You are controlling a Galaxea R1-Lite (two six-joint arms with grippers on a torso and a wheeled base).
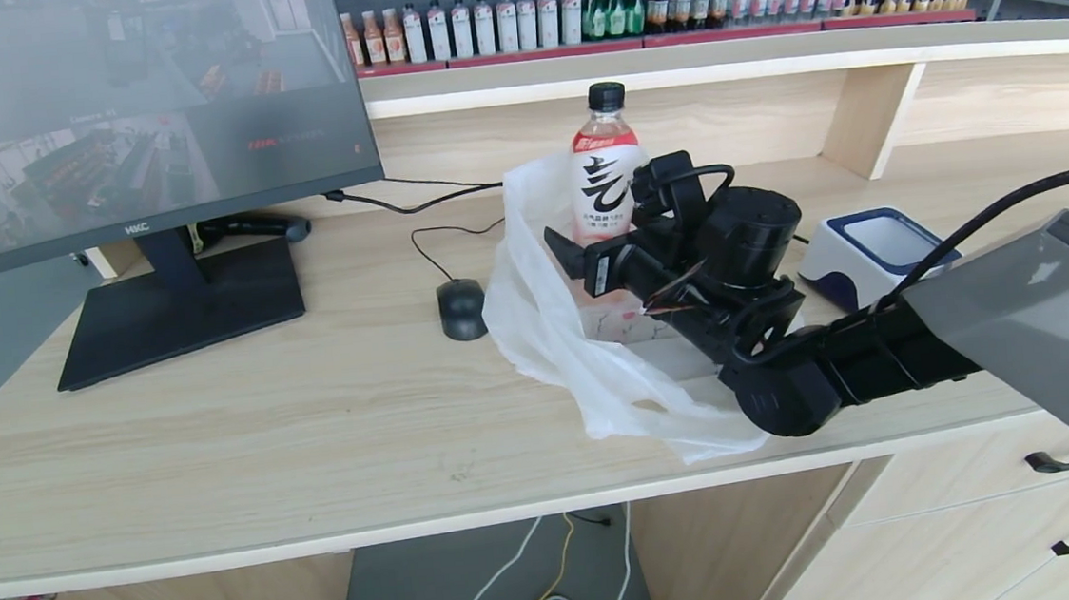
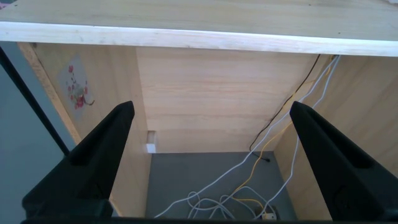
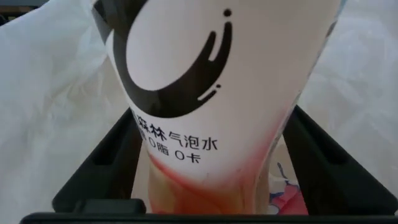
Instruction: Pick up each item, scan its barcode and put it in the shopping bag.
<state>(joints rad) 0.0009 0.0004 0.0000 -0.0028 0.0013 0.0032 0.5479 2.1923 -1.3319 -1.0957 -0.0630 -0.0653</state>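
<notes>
A pink drink bottle (image 1: 603,180) with a black cap and white label stands upright, its lower part inside the white plastic shopping bag (image 1: 547,337) on the wooden counter. My right gripper (image 1: 600,228) is open around the bottle, one finger on each side of its lower body. The right wrist view has the bottle (image 3: 205,93) close up between the dark fingers (image 3: 99,168), with the bag (image 3: 50,81) behind it. My left gripper (image 2: 211,109) is open and holds nothing. It hangs below the counter's front edge, facing the open space under the counter.
A white and blue barcode scanner (image 1: 874,254) sits right of the bag. A mouse (image 1: 462,308) lies left of it, and a monitor (image 1: 129,112) stands at the far left. A pale packet (image 1: 622,320) lies in the bag. Loose cables (image 2: 236,193) hang under the counter.
</notes>
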